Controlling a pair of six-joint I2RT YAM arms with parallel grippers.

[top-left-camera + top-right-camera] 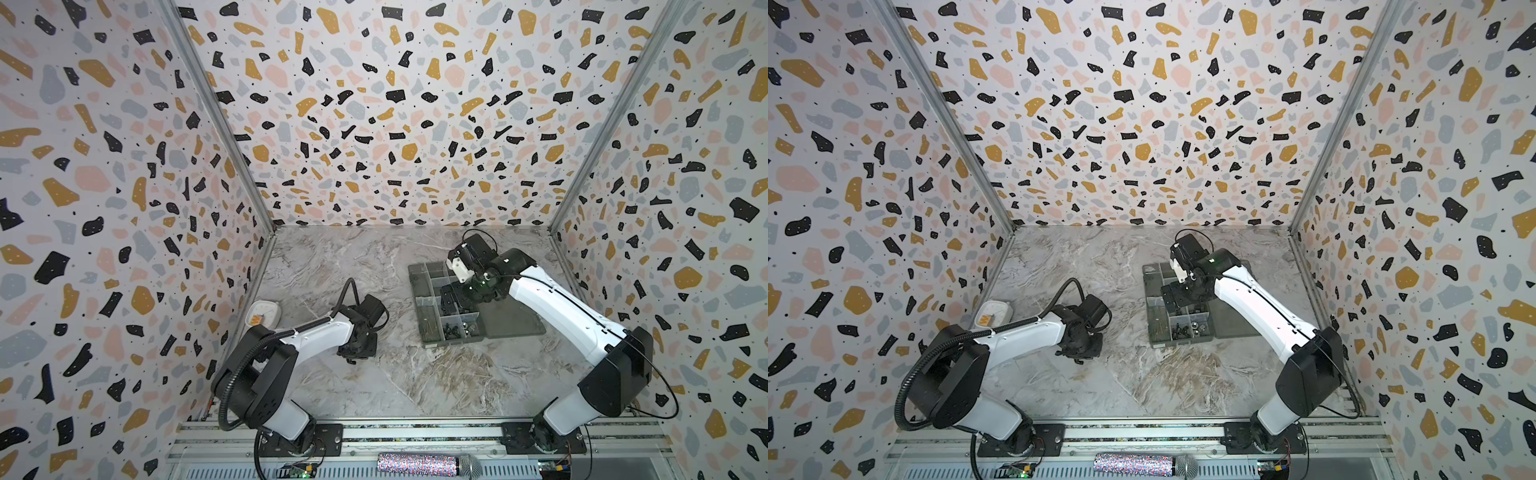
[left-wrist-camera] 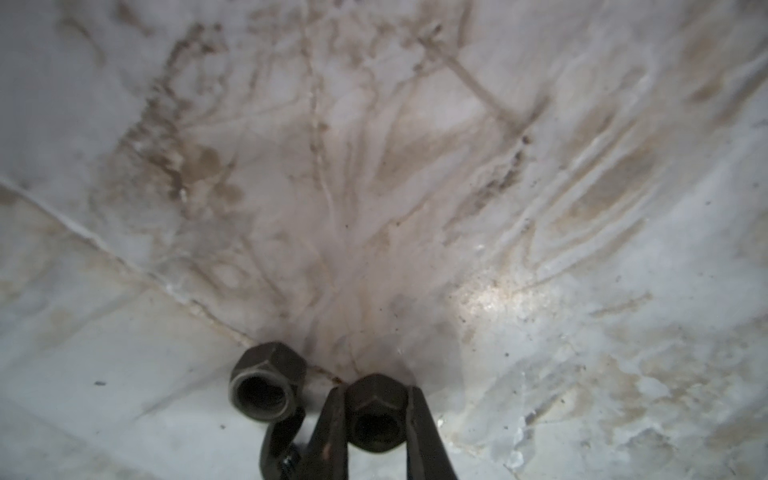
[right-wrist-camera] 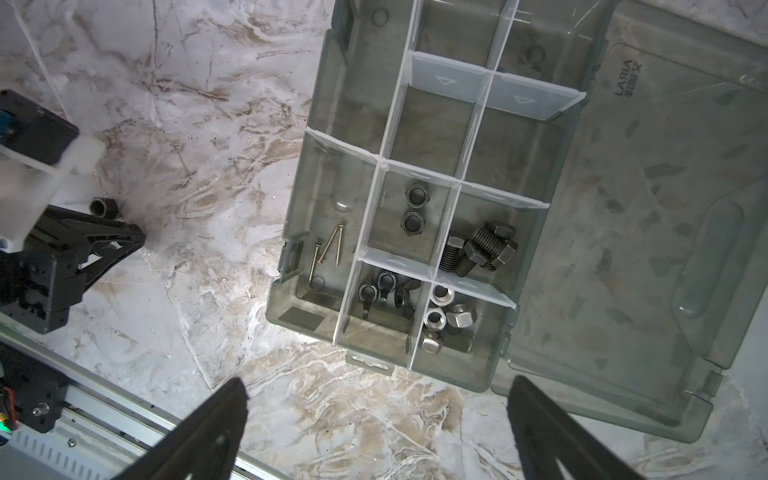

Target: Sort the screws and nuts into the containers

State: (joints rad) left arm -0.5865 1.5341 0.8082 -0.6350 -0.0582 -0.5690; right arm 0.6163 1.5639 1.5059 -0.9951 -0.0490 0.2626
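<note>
While L claw [image 2: 376, 392] pinches dark nut [image 2: 376, 411], seemingly on table [image 2: 540, 208], R claw [image 3: 379, 381] agape, over organiser box [image 3: 428, 124]

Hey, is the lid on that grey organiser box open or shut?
Open. The lid lies folded back flat on the table beside the compartments, leaving them uncovered.

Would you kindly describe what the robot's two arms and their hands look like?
Both arms have white shells with black joints and bases. The left arm carries a ribbed black hose; the right arm shows a small green light near its wrist. The left hand and right hand each have slim black fingers.
</note>
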